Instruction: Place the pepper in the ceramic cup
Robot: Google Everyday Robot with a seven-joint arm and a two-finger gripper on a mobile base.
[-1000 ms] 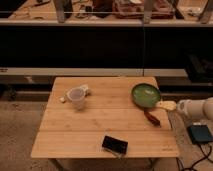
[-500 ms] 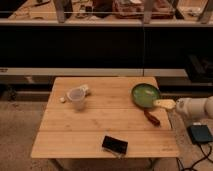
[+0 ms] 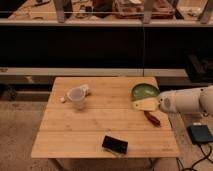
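Note:
The small dark red pepper (image 3: 152, 118) lies on the wooden table (image 3: 100, 122) near its right edge, just in front of the green dish. The pale ceramic cup (image 3: 76, 97) stands upright on the left part of the table, far from the pepper. My gripper (image 3: 143, 105) reaches in from the right on a white arm (image 3: 185, 100). It hovers in front of the green dish, high above and left of the pepper. It holds nothing that I can see.
A round green dish (image 3: 144, 91) sits at the table's right rear. Small white lumps (image 3: 85, 89) lie beside the cup. A black flat object (image 3: 115, 145) lies near the front edge. A dark shelf unit stands behind the table. A blue-grey box (image 3: 200, 133) is on the floor at right.
My gripper and arm have moved a little to the left, further over the table's right side toward the dish. The pepper and the cup have not moved.

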